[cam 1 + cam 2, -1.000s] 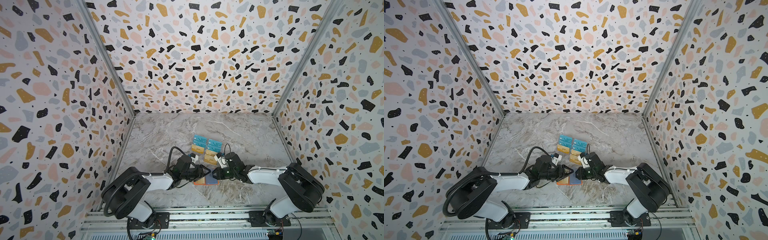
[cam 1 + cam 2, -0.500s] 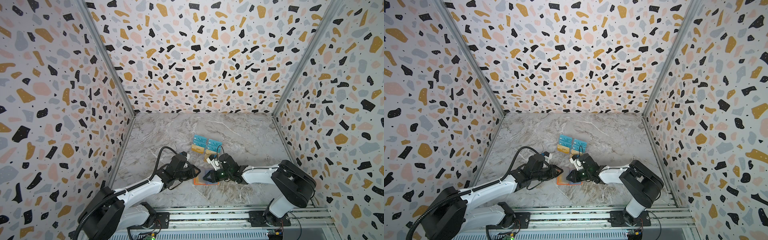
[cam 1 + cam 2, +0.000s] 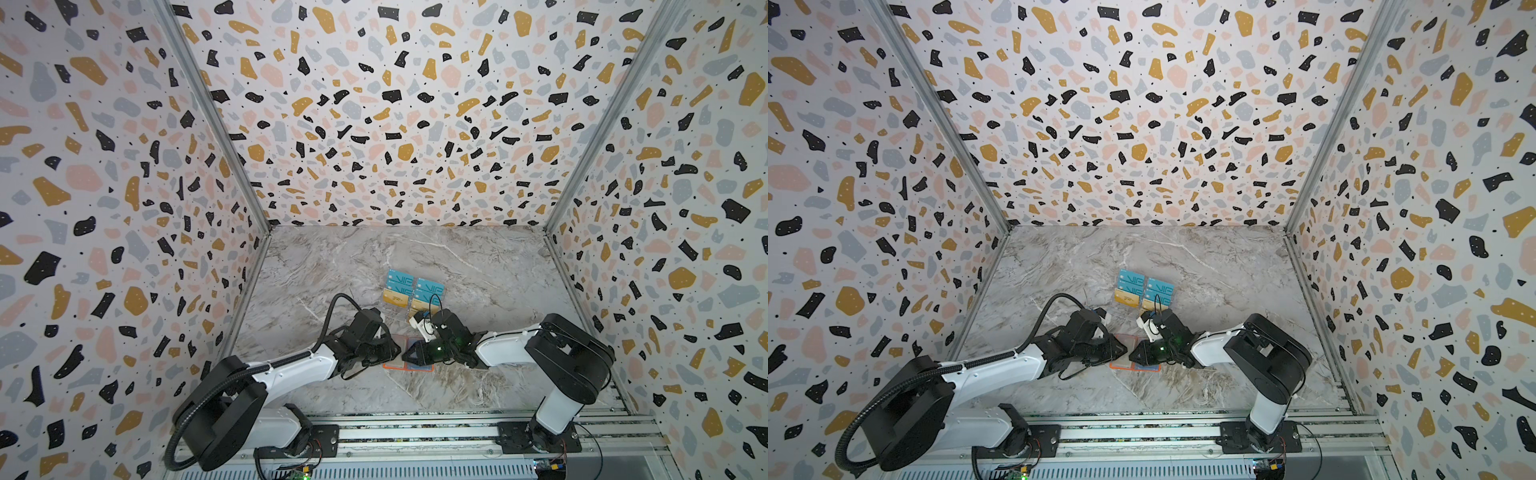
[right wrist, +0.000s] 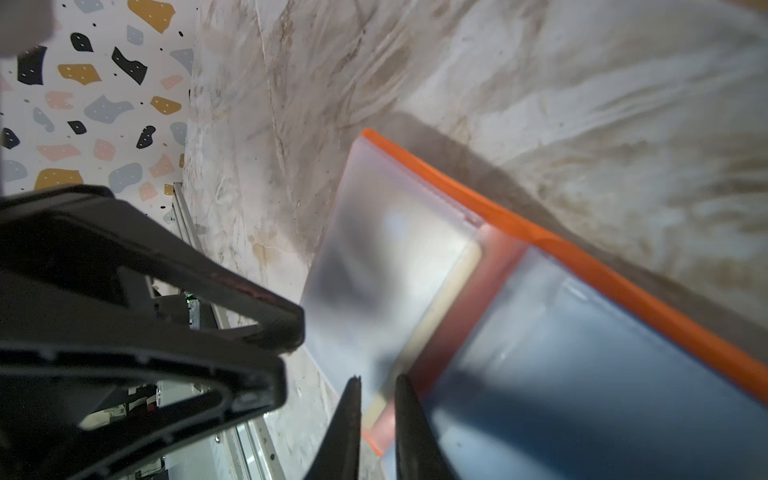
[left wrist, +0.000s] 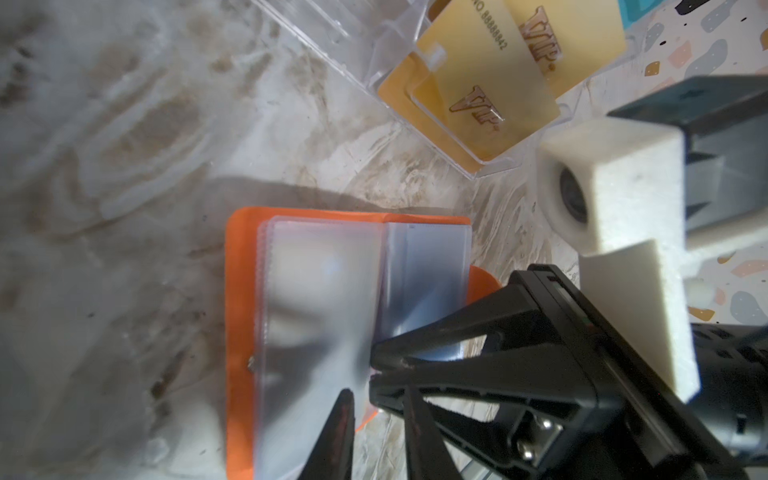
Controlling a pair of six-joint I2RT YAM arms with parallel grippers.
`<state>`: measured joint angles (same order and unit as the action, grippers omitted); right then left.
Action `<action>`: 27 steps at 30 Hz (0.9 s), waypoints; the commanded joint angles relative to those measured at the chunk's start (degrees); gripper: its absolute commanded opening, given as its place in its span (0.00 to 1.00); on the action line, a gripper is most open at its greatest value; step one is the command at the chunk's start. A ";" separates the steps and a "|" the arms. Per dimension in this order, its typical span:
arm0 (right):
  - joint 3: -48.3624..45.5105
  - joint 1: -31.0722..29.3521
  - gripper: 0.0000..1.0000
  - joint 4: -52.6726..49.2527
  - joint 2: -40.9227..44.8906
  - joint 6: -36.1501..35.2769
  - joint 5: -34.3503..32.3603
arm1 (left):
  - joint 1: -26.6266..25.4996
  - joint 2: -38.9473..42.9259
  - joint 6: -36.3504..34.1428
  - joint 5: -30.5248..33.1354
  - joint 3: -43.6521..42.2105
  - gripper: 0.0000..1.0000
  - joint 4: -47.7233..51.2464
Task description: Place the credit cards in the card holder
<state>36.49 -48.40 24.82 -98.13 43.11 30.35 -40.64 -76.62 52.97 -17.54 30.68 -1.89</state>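
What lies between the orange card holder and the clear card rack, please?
Only bare marble table separates card holder from rack, seen in the left wrist view.

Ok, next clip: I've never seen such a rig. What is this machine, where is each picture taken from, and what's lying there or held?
Two robot arms, the left arm and the right arm, stand at the near edge of a marble table; each ends in a two-fingered claw. The wide pictures come from one overhead camera pair, the close-ups from a camera on each wrist. An open orange card holder with clear sleeves lies on the table; behind it a clear rack holds gold cards and teal cards. The left claw and right claw meet over the sleeves, fingers nearly together. A tan strip, perhaps a card's edge, runs into the right claw's gap; whether either grips anything I cannot tell.
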 commanded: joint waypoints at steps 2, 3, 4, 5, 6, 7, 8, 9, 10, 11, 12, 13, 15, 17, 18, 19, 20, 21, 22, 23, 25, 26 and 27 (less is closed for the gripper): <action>1.38 -0.40 0.18 -0.04 1.16 1.15 -1.11 | -0.23 -2.34 -0.17 -0.35 -0.35 0.22 -4.20; 1.60 -0.33 0.18 -0.79 1.89 0.90 -1.45 | -0.23 -2.85 -0.68 0.29 -0.44 0.21 -3.39; 1.90 -0.28 0.18 -1.85 2.85 0.39 -1.83 | -0.23 -3.17 -1.27 0.95 -0.59 0.21 -2.66; 2.38 -0.21 0.18 -2.99 3.61 -0.30 -2.18 | -0.20 -3.50 -1.73 1.43 -0.69 0.20 -1.98; 2.89 0.03 0.18 -4.42 4.34 -1.07 -2.31 | -0.22 -3.78 -1.90 2.14 -0.81 0.19 -1.18; 3.80 0.52 0.18 -6.10 5.18 -2.28 -2.19 | -0.23 -3.98 -1.91 2.46 -0.96 0.19 -0.76; 4.74 0.95 0.18 -7.99 5.77 -3.48 -2.14 | -0.22 -4.14 -3.62 2.60 -1.22 0.19 -0.66; 6.09 1.77 0.18 -10.82 6.59 -5.18 -2.14 | -0.22 -4.14 -3.69 2.77 -1.54 0.18 -0.65; 7.02 2.39 0.18 -12.50 6.97 -6.24 -2.00 | -0.20 -4.06 -3.75 2.97 -1.74 0.18 -0.57; 8.33 3.26 0.18 -14.64 7.62 -8.12 -1.82 | -0.23 -3.82 -3.83 2.96 -2.04 0.18 -0.63; 10.37 4.31 0.18 -17.57 8.23 -10.36 -1.70 | -0.18 -3.52 -3.84 2.95 -2.29 0.18 -0.66; 11.93 5.05 0.18 -20.09 8.53 -12.24 -1.86 | -0.23 -3.25 -3.92 2.99 -2.53 0.18 -0.62; 16.45 6.61 0.21 -26.30 8.19 -17.77 -2.56 | -0.23 -2.93 -4.09 3.27 -3.09 0.18 -0.60; 21.23 7.92 0.24 -32.66 6.98 -22.51 -4.96 | -0.23 -3.03 -4.31 3.24 -3.47 0.18 -0.85; 23.59 8.76 0.27 -35.62 6.23 -24.70 -6.20 | -0.21 -3.22 -4.39 3.15 -3.68 0.18 -1.22; 25.54 9.49 0.30 -37.78 5.53 -26.26 -6.84 | -0.20 -3.36 -4.28 3.04 -3.86 0.18 -1.57; 27.64 10.34 0.31 -39.54 4.79 -28.00 -6.92 | -0.16 -3.48 -4.27 2.91 -4.11 0.18 -2.00; 29.40 11.04 0.32 -40.86 4.12 -29.47 -6.88 | -0.19 -3.50 -4.17 2.78 -4.30 0.18 -2.32; 30.63 11.59 0.32 -41.57 3.42 -30.44 -7.15 | -0.22 -3.48 -4.23 2.82 -4.40 0.18 -2.58; 32.10 12.01 0.32 -42.39 2.55 -31.61 -7.48 | -0.23 -3.53 -4.24 2.82 -4.40 0.18 -2.68; 34.96 12.77 0.32 -44.40 0.41 -33.52 -7.33 | -0.23 -3.54 -4.45 2.71 -4.23 0.18 -2.68; 36.29 12.95 0.32 -45.46 -0.75 -34.48 -6.85 | -0.23 -3.58 -4.46 2.61 -4.14 0.19 -2.70; 37.41 12.92 0.32 -46.29 -1.73 -35.36 -6.47 | -0.22 -3.48 -4.44 2.52 -4.20 0.19 -2.72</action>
<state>70.81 -35.66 -13.80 -97.62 13.76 24.14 -40.64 -79.99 49.67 -15.44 27.68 -5.21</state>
